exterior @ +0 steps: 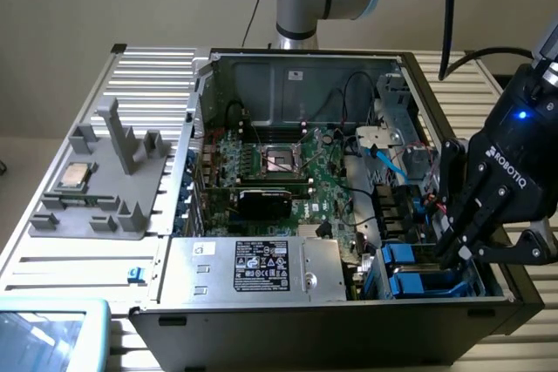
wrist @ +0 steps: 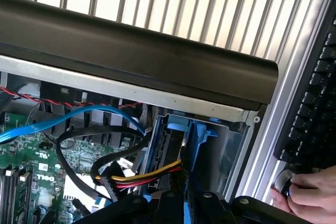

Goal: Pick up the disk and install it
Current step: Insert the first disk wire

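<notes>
- The fingers (wrist: 157,209) are closed on the near edge of the disk (wrist: 170,148), which stands on edge inside the drive bay (wrist: 231,145).
- Hold the disk parallel with the blue rails (wrist: 202,129); a tilt would likely jam it.
- The power cable (wrist: 152,174) lies against the disk's side; judge clearance so that it is not pinched.
- The blue cable (wrist: 100,111) loops beyond, over the circuit board (wrist: 31,166).
</notes>
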Robot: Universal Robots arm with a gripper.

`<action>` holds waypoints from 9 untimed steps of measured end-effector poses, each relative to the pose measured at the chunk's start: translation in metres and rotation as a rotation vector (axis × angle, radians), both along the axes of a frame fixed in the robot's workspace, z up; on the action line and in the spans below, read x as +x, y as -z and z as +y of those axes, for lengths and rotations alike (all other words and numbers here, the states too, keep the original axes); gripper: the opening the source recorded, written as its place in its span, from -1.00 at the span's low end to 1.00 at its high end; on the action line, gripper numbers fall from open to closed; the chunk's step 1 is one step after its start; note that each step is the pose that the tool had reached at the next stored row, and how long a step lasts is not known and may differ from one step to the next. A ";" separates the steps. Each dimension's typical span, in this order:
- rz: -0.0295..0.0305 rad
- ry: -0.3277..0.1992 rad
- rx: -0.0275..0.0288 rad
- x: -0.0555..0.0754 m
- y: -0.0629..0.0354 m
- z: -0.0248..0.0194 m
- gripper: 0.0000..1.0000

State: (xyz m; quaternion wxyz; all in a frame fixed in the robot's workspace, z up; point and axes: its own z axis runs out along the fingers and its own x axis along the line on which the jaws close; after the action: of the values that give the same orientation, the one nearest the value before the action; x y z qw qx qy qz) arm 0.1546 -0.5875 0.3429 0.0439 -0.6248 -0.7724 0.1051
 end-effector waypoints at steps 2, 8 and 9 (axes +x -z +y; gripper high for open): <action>0.0003 0.004 -0.0004 0.000 -0.0002 0.0000 -0.68; 0.0025 0.090 -0.0003 0.000 -0.0002 0.0001 -0.68; 0.0028 0.106 -0.0003 0.000 -0.0001 0.0000 -0.68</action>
State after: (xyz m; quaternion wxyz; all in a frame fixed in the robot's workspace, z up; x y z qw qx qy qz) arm 0.1545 -0.5875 0.3430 0.0504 -0.6646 -0.7383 0.1036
